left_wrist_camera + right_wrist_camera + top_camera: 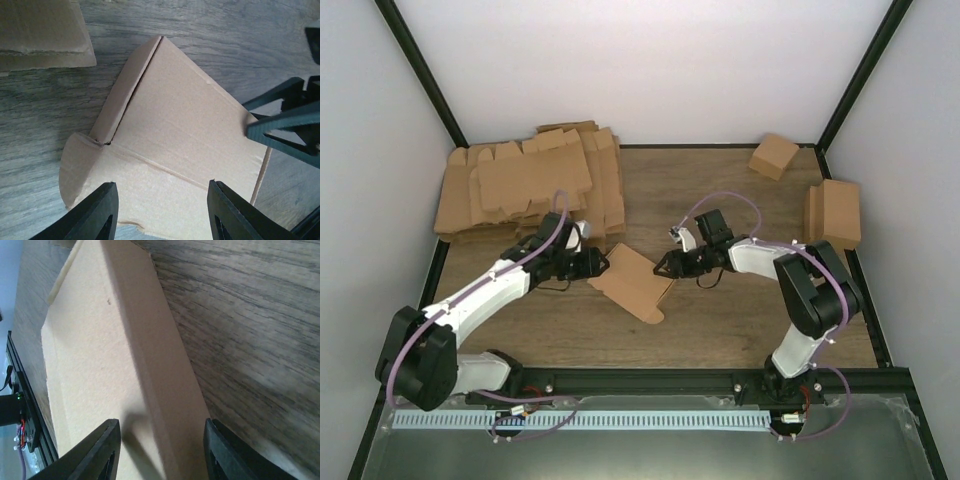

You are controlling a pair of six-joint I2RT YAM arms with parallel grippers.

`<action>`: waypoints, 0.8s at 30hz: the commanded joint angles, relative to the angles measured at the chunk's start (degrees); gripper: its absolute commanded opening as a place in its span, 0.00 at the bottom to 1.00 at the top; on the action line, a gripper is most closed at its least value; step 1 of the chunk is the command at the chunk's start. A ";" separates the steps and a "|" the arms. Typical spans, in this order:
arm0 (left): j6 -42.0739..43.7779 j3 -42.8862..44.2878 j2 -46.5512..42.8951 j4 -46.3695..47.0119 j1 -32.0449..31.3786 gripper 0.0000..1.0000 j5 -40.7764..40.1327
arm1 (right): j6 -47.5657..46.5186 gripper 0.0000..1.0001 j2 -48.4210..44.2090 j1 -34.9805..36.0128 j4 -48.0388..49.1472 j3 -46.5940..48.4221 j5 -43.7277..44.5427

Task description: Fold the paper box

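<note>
Brown die-cut cardboard: the paper box [632,285] stands folded up at the middle of the wooden surface [720,320]. It sits between the two arms, just in front of the pile of flat blanks [525,185]. It already has a box shape, so this is judged a late stage of the fold.

Left wrist view: one long side wall stands under the top panel. A rounded tab [80,165] on the lid's end flap sticks out above the wood. The main panel is flat.

The left pincer [161,185] has its fingers apart over the near edge of the box, with cardboard showing across the whole gap. No clamping is seen, and whether the tips touch the box cannot be told. Probable reason for this position: to steady the panel while the opposite side is worked.

The right pincer [160,422] has its fingers apart, straddling a raised crease that runs away from the camera. The ridge sits nearer the finger at the right of that view. In the left wrist view one of its fingers [260,131] touches the box's far edge. It is not seen clamped on the wall. It is likely lined up along the crease so that a squeeze or push would hold that wall.

Arm pose, top view: the left arm [490,290] reaches diagonally forward and inward, wrist low. The right arm [800,290] bends sharply at the elbow and reaches inward, wrist low. The pincers face each other across the box, at opposite edges.
</note>
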 commanded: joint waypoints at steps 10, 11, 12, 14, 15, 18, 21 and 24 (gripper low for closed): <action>0.14 -0.23 -4.69 -1.79 0.25 0.52 1.54 | 4.52 0.26 5.87 -2.95 6.47 1.67 -7.21; 0.44 0.60 -4.69 -2.25 0.20 0.51 1.96 | 4.99 0.22 6.43 -3.56 7.07 1.21 -8.16; 0.82 1.92 -4.49 -2.96 0.21 0.51 2.29 | 5.50 0.20 6.93 -4.26 8.40 0.69 -9.38; 1.70 4.92 -4.14 -5.06 0.23 0.52 2.60 | 6.94 0.19 7.78 -6.20 10.70 -0.80 -11.89; 2.01 6.46 -4.13 -6.04 0.26 0.51 2.86 | 7.52 0.19 8.19 -7.09 11.99 -1.39 -13.06; 2.44 10.25 -4.76 -7.64 0.20 0.52 3.92 | 8.53 0.20 9.48 -9.51 14.05 -2.29 -16.23; 2.45 13.29 -5.51 -7.91 0.28 0.52 4.54 | 7.87 0.20 10.73 -10.62 13.56 -1.74 -16.68; 2.32 13.32 -5.63 -6.21 0.21 0.52 4.74 | 7.27 0.23 10.87 -10.92 12.78 -0.78 -15.99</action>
